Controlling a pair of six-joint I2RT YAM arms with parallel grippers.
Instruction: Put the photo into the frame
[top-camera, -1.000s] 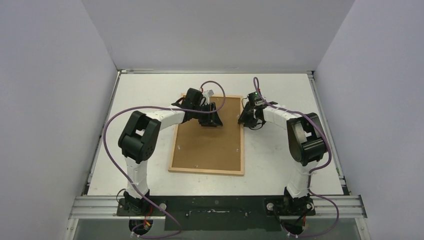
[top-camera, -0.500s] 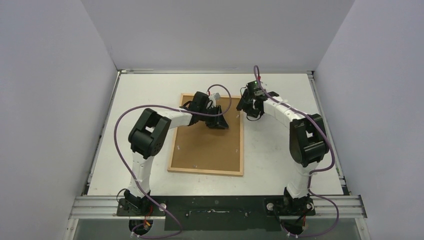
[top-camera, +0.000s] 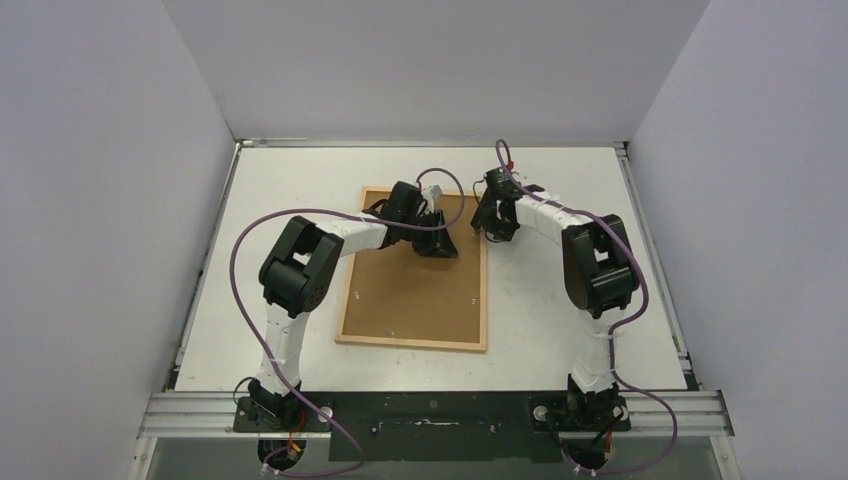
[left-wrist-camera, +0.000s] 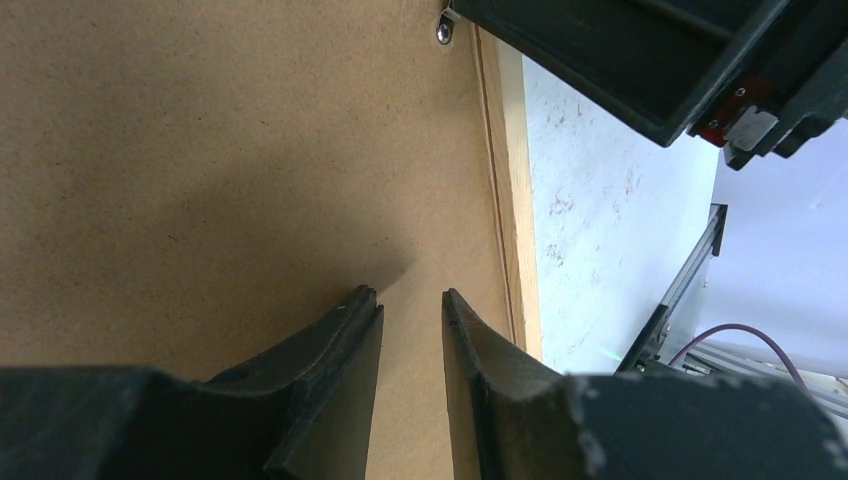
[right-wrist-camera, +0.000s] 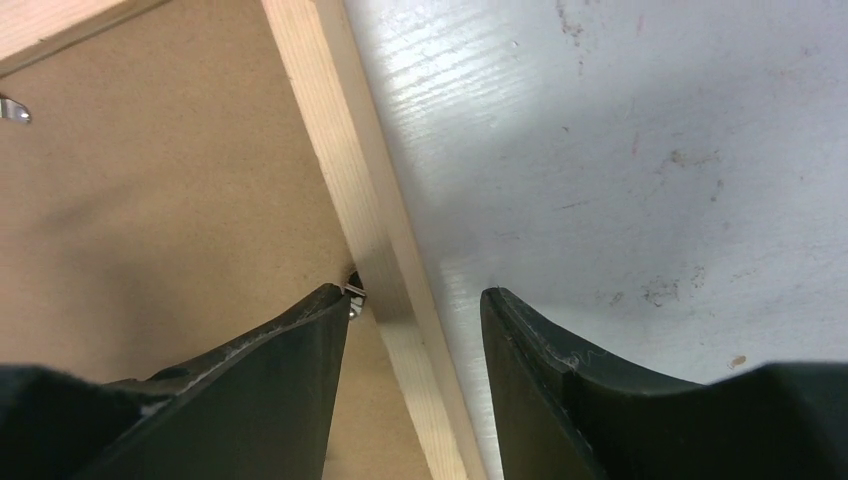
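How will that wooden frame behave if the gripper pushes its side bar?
The frame lies flat on the smooth table, so it would probably slide rather than tip. Its thin wood bars suggest it is light and fairly stiff. The backing board sits inside it, so likely moves along.

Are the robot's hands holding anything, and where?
Nothing is held. The right gripper straddles the frame's side bar without pinching; the left gripper is empty over the backing board.

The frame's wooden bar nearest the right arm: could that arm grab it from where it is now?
Probably yes. The right gripper is open, with one finger on either side of that bar of the frame and nothing else between them. Only a small metal clip sits close to the inner finger.
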